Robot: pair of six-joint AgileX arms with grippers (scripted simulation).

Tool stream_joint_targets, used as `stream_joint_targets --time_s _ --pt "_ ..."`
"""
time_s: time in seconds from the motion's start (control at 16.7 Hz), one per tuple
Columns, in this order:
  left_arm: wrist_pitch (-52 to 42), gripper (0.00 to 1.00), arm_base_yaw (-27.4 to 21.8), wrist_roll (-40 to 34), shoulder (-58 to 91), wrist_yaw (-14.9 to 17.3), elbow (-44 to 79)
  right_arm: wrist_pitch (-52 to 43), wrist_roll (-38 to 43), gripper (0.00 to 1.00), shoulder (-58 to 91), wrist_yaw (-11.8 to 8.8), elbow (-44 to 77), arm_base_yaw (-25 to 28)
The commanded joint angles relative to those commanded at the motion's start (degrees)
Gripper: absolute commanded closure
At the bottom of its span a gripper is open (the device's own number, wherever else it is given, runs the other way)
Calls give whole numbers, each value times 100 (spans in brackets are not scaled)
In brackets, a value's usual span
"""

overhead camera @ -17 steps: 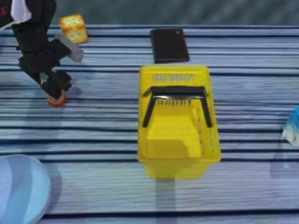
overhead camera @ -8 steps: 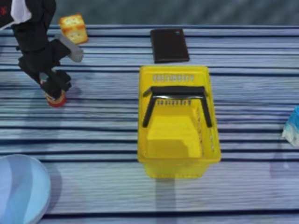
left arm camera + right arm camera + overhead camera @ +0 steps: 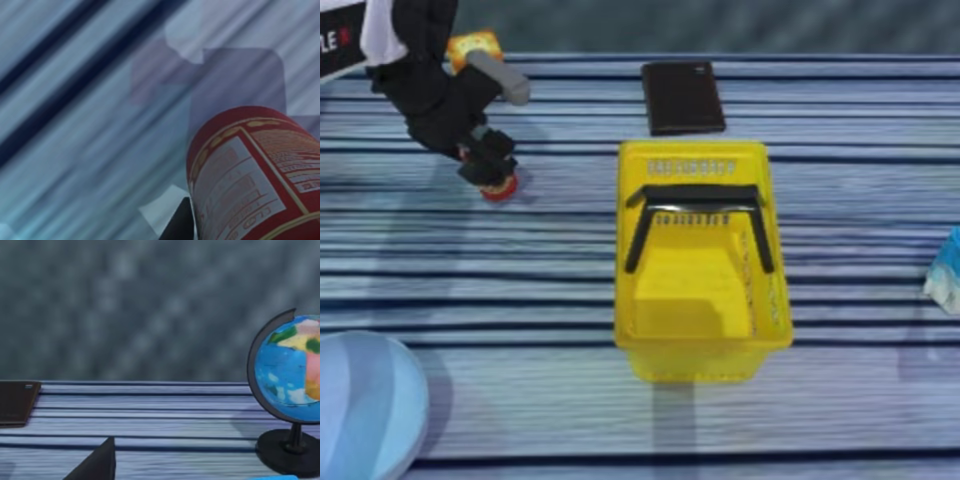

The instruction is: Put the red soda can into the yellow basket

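The red soda can hangs under my left gripper, which is shut on it at the far left of the table, left of the yellow basket. In the left wrist view the red soda can fills the lower corner, label facing the camera, with one dark finger against its side and its shadow on the striped table below. The basket stands at the middle of the table, its black handles folded over the far half and nothing inside. My right gripper is outside the top view, parked at the right.
A dark brown book lies just beyond the basket. An orange block sits behind my left arm. A pale blue round object is at the near left corner, a blue-white carton at the right edge. A globe stands near my right gripper.
My left gripper has carried the red soda can to the right and toward the far side, closer to the basket. The basket and other objects have not moved.
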Motion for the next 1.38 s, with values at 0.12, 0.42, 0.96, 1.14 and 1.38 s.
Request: stream_joint_targets --time_s 0.12,0.42,0.96,1.14,1.38 --pt "969 100 -109 -327 -88 654 -289 0 0 0 0 0 0 0" --pt "4030 100 -417 -1344 -408 2559 -1252 0 0 0 0 0 0 0" --pt "8627 100 -883 -3015 -1302 5577 -2980 0 0 0 0 0 0 0" --pt "9177 100 -948 -3242 -1513 6024 -3233 0 0 0 0 0 0 0" --pt "9242 100 -956 -3268 -1542 6079 -3264 0 0 0 0 0 0 0"
